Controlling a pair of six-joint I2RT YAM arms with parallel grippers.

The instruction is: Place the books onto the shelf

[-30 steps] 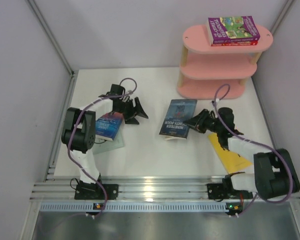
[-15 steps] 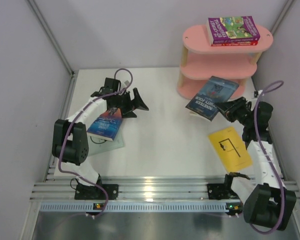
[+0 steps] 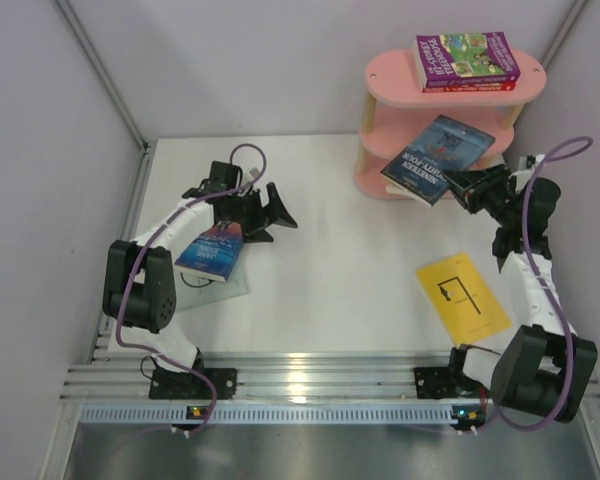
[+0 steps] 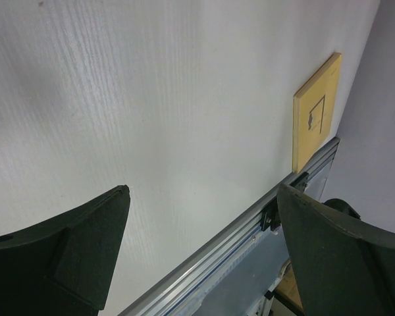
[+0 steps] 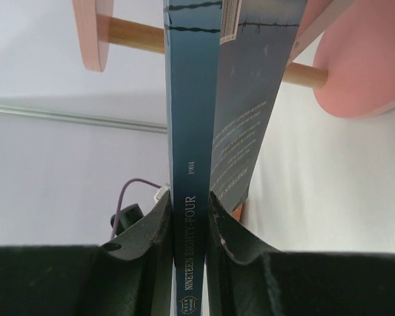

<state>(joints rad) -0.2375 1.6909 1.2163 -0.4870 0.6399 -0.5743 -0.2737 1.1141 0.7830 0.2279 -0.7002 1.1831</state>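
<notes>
On the top camera I see the right gripper (image 3: 467, 186) clamped on the navy book (image 3: 438, 158), which is tilted in the air at the middle tier of the shelf (image 3: 382, 78). 2 books (image 3: 467, 60) are stacked on its top board, the yellow book (image 3: 463, 296) lies flat on the table (image 3: 320, 290), and the left gripper (image 3: 271, 209) is spread wide near the blue-orange book (image 3: 213, 248). On the left wrist camera I see both fingers (image 4: 72, 250) far apart with only bare table between them. On the right wrist camera I see the pads (image 5: 157, 220) pinching the navy book's spine, with pink boards either side of its far end.
</notes>
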